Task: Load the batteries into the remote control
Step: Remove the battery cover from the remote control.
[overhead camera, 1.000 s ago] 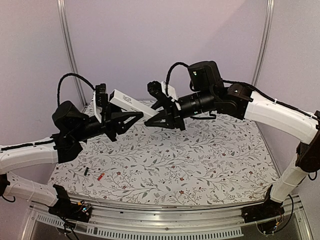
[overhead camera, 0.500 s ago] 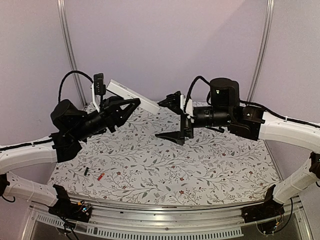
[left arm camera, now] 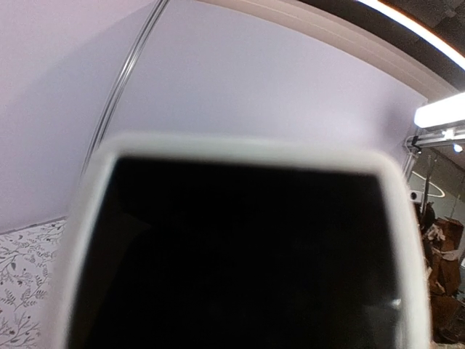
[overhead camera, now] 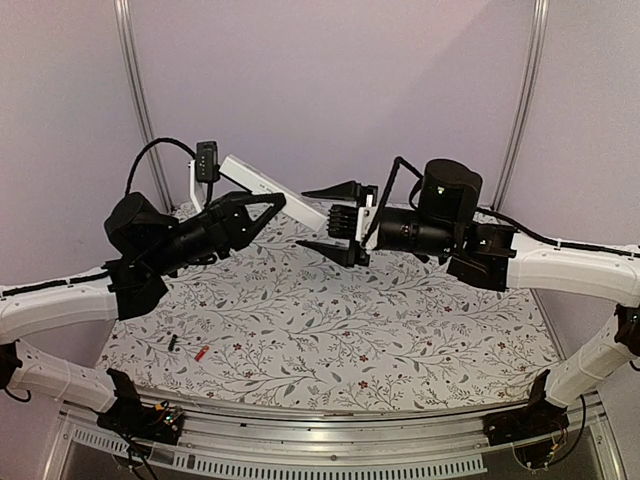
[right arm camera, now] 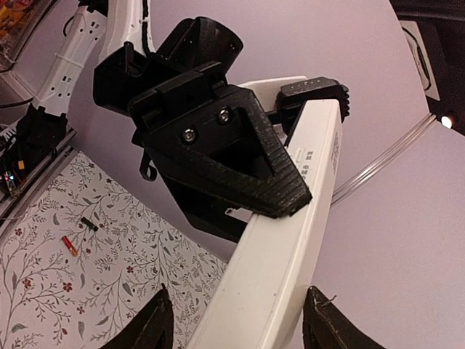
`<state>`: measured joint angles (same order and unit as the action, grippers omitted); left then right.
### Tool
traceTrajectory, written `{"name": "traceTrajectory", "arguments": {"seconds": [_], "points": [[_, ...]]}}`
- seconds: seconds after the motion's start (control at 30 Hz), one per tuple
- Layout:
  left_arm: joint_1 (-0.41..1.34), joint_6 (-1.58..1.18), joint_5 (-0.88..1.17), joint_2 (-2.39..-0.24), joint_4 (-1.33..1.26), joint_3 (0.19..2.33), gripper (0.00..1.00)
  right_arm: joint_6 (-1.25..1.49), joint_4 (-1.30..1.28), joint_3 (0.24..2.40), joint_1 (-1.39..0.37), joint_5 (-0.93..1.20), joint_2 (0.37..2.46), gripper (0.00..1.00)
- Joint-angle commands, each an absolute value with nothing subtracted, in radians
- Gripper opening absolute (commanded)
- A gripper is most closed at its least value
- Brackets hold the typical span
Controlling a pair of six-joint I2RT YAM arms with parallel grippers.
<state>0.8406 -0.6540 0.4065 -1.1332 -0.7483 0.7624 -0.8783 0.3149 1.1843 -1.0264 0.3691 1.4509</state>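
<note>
Remote control (overhead camera: 262,181) aloft (batteries (overhead camera: 201,353) on table (overhead camera: 420,330))

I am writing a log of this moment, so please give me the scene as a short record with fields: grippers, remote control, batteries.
left gripper: shut on the remote control, holding it raised above the table
right gripper: open, one finger on each side of the remote control's far end, not clamping
black battery: lying on the table, near its left front corner
red-orange battery: lying beside the black battery, apart from it
task state: no battery loaded yet
</note>
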Motion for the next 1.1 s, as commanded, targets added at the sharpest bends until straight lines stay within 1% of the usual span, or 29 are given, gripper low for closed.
{"name": "traceTrajectory", "arguments": {"seconds": [0.0, 0.03, 0.1, 0.2, 0.23, 0.33, 0.37, 0.4, 0.43, 0.5, 0.53, 0.6, 0.63, 0.7, 0.73, 0.77, 0.83, 0.9, 0.97, 1.0, 1.03, 1.07], "points": [[0.848, -0.682, 0.469, -1.158, -0.792, 0.785, 0.00, -0.928, 0.384, 1.196, -1.040, 0.345, 1.480, 0.49], [0.846, -0.684, 0.472, -1.162, -0.791, 0.785, 0.00, -0.922, 0.395, 1.193, -1.040, 0.343, 1.479, 0.44], [0.844, -0.692, 0.473, -1.168, -0.786, 0.784, 0.00, -0.918, 0.416, 1.181, -1.044, 0.337, 1.474, 0.38], [0.836, -0.703, 0.472, -1.174, -0.783, 0.782, 0.00, -0.919, 0.423, 1.176, -1.049, 0.322, 1.472, 0.37], [0.835, -0.709, 0.470, -1.178, -0.783, 0.782, 0.00, -0.919, 0.423, 1.175, -1.049, 0.320, 1.471, 0.35], [0.825, -0.723, 0.462, -1.180, -0.780, 0.782, 0.00, -0.920, 0.422, 1.174, -1.051, 0.300, 1.473, 0.26], [0.819, -0.729, 0.455, -1.178, -0.779, 0.780, 0.00, -0.920, 0.418, 1.174, -1.052, 0.286, 1.473, 0.21], [0.814, -0.737, 0.446, -1.173, -0.778, 0.777, 0.00, -0.917, 0.416, 1.175, -1.052, 0.271, 1.471, 0.06], [0.808, -0.741, 0.435, -1.166, -0.776, 0.773, 0.00, -0.910, 0.415, 1.176, -1.054, 0.249, 1.471, 0.00], [0.797, -0.741, 0.415, -1.154, -0.768, 0.770, 0.00, -0.884, 0.390, 1.184, -1.055, 0.222, 1.469, 0.00], [0.795, -0.736, 0.406, -1.149, -0.757, 0.770, 0.00, -0.876, 0.373, 1.189, -1.054, 0.214, 1.468, 0.06], [0.788, -0.731, 0.398, -1.146, -0.740, 0.770, 0.00, -0.869, 0.359, 1.187, -1.054, 0.200, 1.466, 0.53], [0.786, -0.732, 0.400, -1.145, -0.740, 0.769, 0.00, -0.867, 0.358, 1.182, -1.054, 0.191, 1.463, 0.65], [0.779, -0.737, 0.407, -1.143, -0.744, 0.767, 0.00, -0.865, 0.359, 1.174, -1.054, 0.164, 1.457, 0.81], [0.777, -0.737, 0.412, -1.142, -0.745, 0.767, 0.00, -0.863, 0.359, 1.169, -1.054, 0.148, 1.450, 0.87], [0.775, -0.735, 0.416, -1.140, -0.745, 0.767, 0.00, -0.861, 0.357, 1.166, -1.054, 0.131, 1.445, 0.90], [0.771, -0.735, 0.414, -1.136, -0.745, 0.764, 0.00, -0.859, 0.358, 1.156, -1.054, 0.101, 1.428, 0.94], [0.766, -0.732, 0.415, -1.130, -0.748, 0.761, 0.00, -0.859, 0.354, 1.150, -1.051, 0.071, 1.413, 0.94], [0.762, -0.730, 0.419, -1.123, -0.751, 0.759, 0.00, -0.864, 0.334, 1.143, -1.045, 0.040, 1.398, 0.93], [0.760, -0.728, 0.418, -1.118, -0.753, 0.758, 0.00, -0.868, 0.316, 1.143, -1.042, 0.032, 1.390, 0.90], [0.758, -0.723, 0.416, -1.112, -0.752, 0.756, 0.00, -0.870, 0.297, 1.142, -1.041, 0.024, 1.385, 0.84], [0.757, -0.719, 0.413, -1.106, -0.750, 0.756, 0.00, -0.875, 0.278, 1.142, -1.040, 0.018, 1.375, 0.76]]}}
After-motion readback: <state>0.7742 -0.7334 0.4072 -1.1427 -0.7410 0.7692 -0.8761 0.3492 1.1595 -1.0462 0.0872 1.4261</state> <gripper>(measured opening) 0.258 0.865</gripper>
